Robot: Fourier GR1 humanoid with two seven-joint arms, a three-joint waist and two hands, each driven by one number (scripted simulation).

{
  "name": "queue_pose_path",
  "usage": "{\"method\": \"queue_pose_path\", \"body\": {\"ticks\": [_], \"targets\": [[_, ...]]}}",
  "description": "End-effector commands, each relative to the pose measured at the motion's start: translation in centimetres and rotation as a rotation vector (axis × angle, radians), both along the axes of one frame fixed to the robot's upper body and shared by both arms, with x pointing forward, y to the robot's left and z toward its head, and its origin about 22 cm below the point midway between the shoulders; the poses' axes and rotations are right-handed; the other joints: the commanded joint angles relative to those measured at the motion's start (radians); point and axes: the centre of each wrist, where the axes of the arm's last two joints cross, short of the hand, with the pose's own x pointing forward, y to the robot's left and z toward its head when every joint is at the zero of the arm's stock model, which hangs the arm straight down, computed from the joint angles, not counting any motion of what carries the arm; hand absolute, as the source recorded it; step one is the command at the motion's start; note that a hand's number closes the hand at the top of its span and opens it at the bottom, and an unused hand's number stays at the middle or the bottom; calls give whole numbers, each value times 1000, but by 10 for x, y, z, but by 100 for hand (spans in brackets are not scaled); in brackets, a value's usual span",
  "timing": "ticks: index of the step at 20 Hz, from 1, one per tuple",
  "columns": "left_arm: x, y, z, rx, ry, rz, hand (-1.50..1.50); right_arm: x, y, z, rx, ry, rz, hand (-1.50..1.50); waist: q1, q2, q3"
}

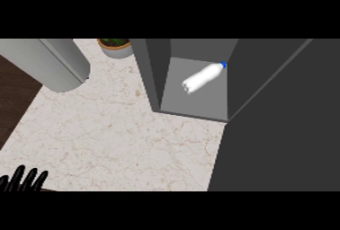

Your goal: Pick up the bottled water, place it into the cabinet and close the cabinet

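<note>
1 bottled water (203, 77) lies on its side inside the open cabinet (196, 102). Pale marble counter (113, 134) spreads left of the cabinet, with dark wood floor (12, 94) beyond. Well away from the cabinet, at the lower left edge, the left hand (20, 179) rests with fingers straight and spread.

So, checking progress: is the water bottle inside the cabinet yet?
Inside: the water bottle shows between the open cabinet's walls, no hand on it.

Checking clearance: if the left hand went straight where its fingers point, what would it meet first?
From the left hand, only bare counter at first; farther on perhaps the grey cylinder, depth unclear.
</note>
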Motion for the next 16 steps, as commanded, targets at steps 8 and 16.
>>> {"method": "queue_pose_path", "body": {"ticks": [8, 16], "targets": [[9, 21, 12, 17, -34, -31, -150, 13, 28, -4, -80, 54, 66, 150, 22, 17, -4], [7, 27, 14, 15, -32, -34, -150, 20, 29, -15, 4, 139, 4, 150, 45, 33, -1]]}}
